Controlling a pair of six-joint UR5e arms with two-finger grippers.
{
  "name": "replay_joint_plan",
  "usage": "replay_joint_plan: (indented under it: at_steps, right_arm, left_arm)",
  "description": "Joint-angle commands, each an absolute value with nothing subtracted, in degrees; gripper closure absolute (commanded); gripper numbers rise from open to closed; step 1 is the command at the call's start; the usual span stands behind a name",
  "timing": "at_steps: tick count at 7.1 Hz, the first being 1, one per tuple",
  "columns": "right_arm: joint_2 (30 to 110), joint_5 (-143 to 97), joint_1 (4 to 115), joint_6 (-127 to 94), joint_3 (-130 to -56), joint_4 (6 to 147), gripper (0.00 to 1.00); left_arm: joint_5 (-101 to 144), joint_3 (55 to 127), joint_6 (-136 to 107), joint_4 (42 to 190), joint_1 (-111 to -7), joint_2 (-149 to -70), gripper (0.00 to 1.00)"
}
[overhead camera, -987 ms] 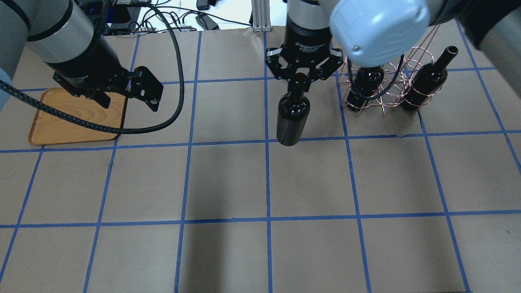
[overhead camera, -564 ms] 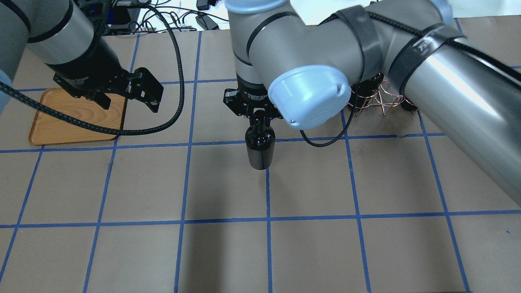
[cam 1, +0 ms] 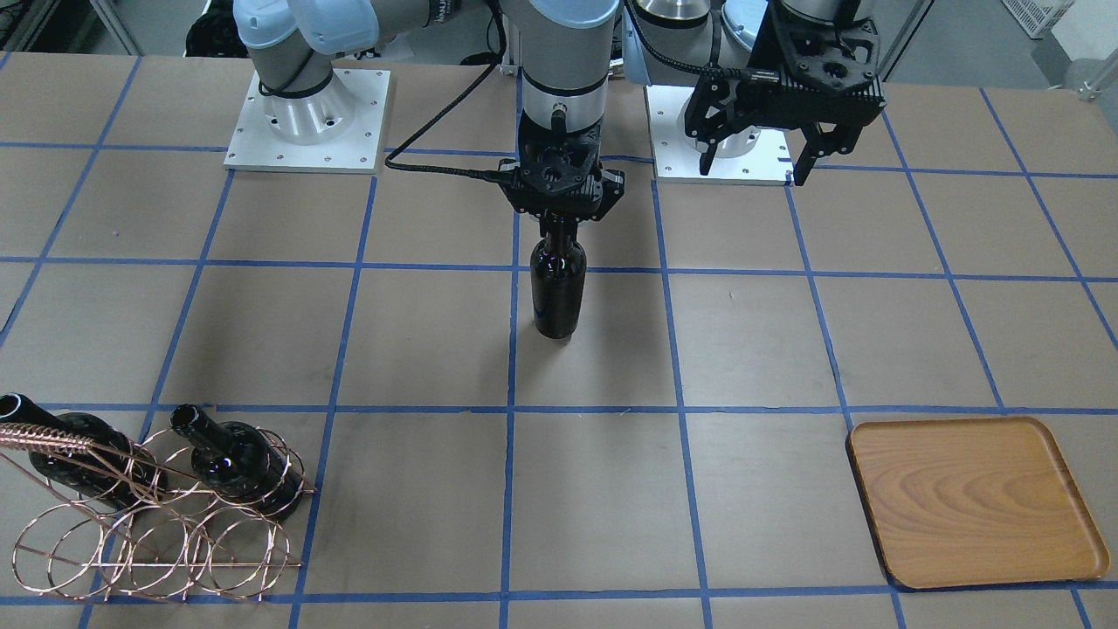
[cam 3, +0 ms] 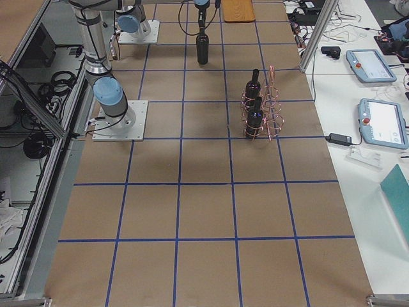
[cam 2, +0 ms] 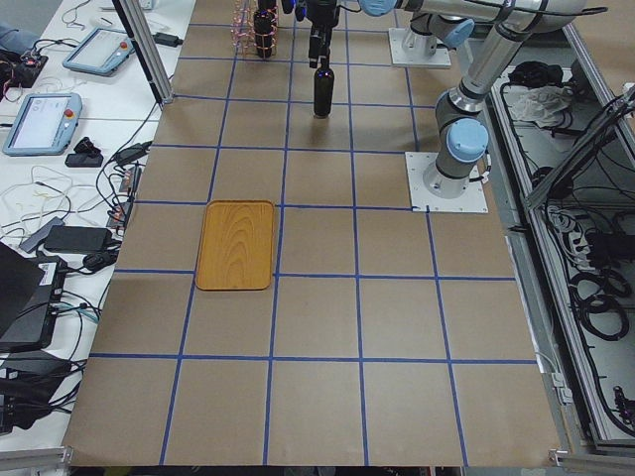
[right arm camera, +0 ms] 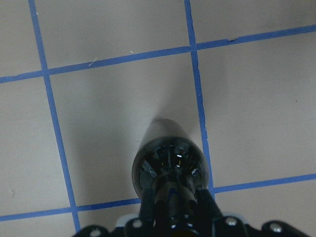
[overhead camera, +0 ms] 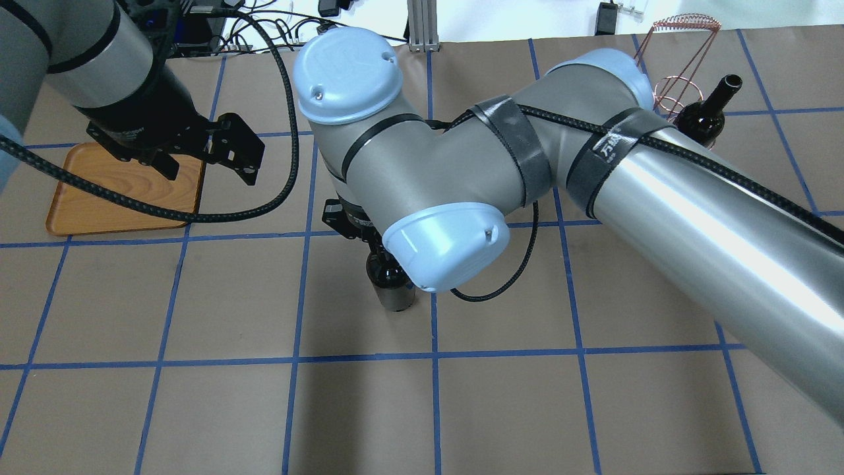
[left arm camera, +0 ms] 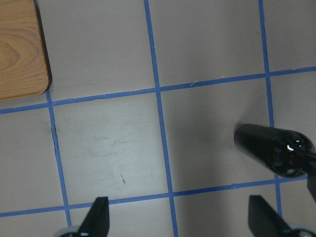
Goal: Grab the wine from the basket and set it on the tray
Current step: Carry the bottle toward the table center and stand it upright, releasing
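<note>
My right gripper (cam 1: 559, 220) is shut on the neck of a near-black wine bottle (cam 1: 557, 293) and holds it upright over the table's middle, its base at or just above the paper. The right wrist view looks down on the bottle's shoulders (right arm camera: 170, 165). In the overhead view my right arm hides the bottle's neck and part of its shoulder. My left gripper (cam 1: 754, 162) is open and empty, hovering next to the wooden tray (overhead camera: 86, 204); its wrist view shows the bottle (left arm camera: 271, 147) and a tray corner (left arm camera: 19, 49). The copper wire basket (cam 1: 157, 524) holds two more bottles (cam 1: 236, 459).
The tray (cam 1: 969, 498) lies bare on the robot's left side, the basket (cam 3: 262, 109) on its right. My right arm's elbow (overhead camera: 448, 244) spans the overhead view and hides most of the basket. A black cable (overhead camera: 287, 119) loops off the left arm.
My right arm has carried the bottle away from the basket, toward the robot and its left, to the table's middle. The left gripper has hardly moved.
</note>
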State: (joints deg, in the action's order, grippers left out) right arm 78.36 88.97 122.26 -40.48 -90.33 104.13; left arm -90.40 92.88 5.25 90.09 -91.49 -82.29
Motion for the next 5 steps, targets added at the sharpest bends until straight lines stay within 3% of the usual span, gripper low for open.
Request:
replay_joint_plan:
  at_steps: [1, 3, 4, 5]
  right_arm:
    - [78.7, 88.9, 122.9, -41.0, -91.6, 103.6, 1.00]
    - [78.8, 88.9, 122.9, -41.0, -93.2, 103.7, 1.00]
    - [78.9, 89.0, 122.8, -40.9, -92.9, 103.8, 0.80]
    - [79.2, 89.1, 122.7, -40.8, -92.5, 103.8, 0.01]
  left_arm:
    - [-90.5, 93.0, 5.3, 90.1, -91.5, -82.3, 0.00]
    - [-90.6, 92.9, 5.3, 90.1, -91.5, -82.2, 0.00]
    - [-90.6, 92.9, 5.3, 90.1, -91.5, -82.2, 0.00]
    - [-90.4, 92.9, 5.3, 90.1, -91.4, -82.2, 0.00]
